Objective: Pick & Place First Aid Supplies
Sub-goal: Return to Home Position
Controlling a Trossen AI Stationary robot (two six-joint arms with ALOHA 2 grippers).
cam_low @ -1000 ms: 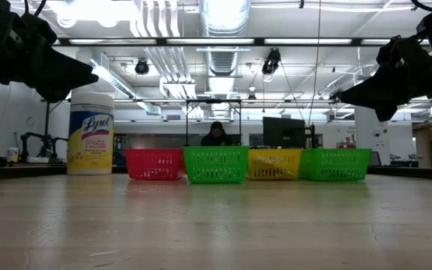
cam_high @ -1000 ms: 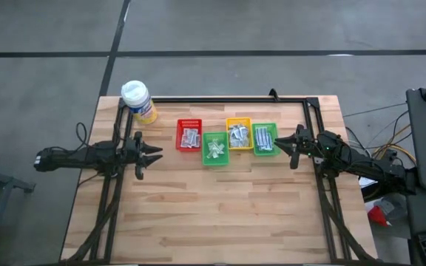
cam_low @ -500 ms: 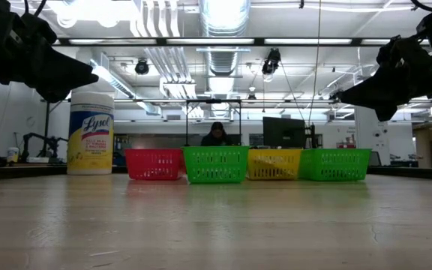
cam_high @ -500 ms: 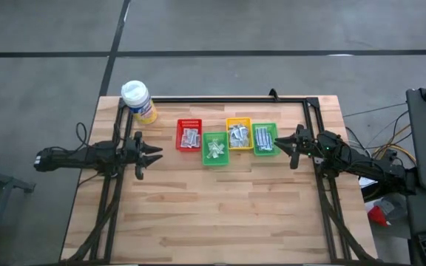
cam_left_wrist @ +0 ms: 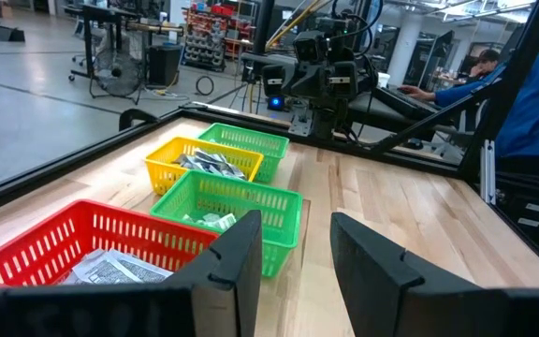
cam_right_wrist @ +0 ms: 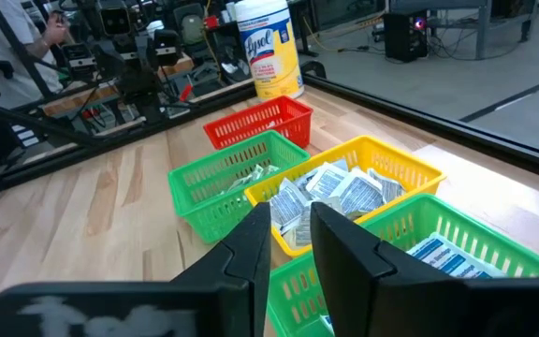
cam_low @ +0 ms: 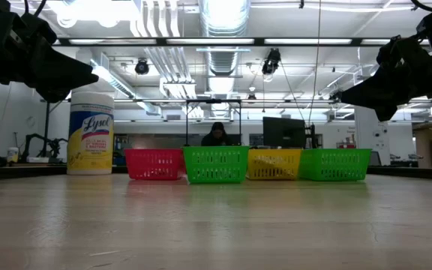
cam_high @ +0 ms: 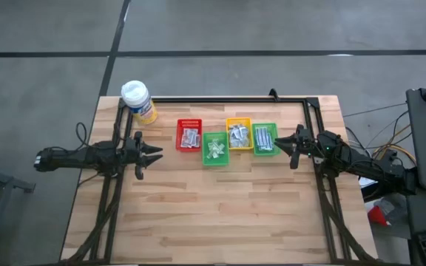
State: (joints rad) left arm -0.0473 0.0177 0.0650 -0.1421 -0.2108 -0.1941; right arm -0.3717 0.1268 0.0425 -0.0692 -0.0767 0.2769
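Note:
The first aid supplies lie as small flat packets inside a row of bins at the table's far middle: a red bin (cam_high: 189, 134), a green bin (cam_high: 214, 148), a yellow bin (cam_high: 239, 134) and a second green bin (cam_high: 265, 139). White crinkly packets (cam_right_wrist: 340, 197) fill the yellow bin. My left gripper (cam_high: 156, 154) hovers level at the table's left, pointing at the bins, open with nothing between its fingers (cam_left_wrist: 296, 271). My right gripper (cam_high: 279, 146) hovers just right of the second green bin, its fingers a narrow gap apart (cam_right_wrist: 290, 248) and holding nothing.
A yellow wipes canister with a white cap (cam_high: 139, 102) stands at the far left corner. A black frame rail (cam_high: 220, 99) runs along the far edge and down both sides. A bare wooden tabletop (cam_high: 220, 207) lies in front of the bins. A person sits beyond the table (cam_low: 216, 135).

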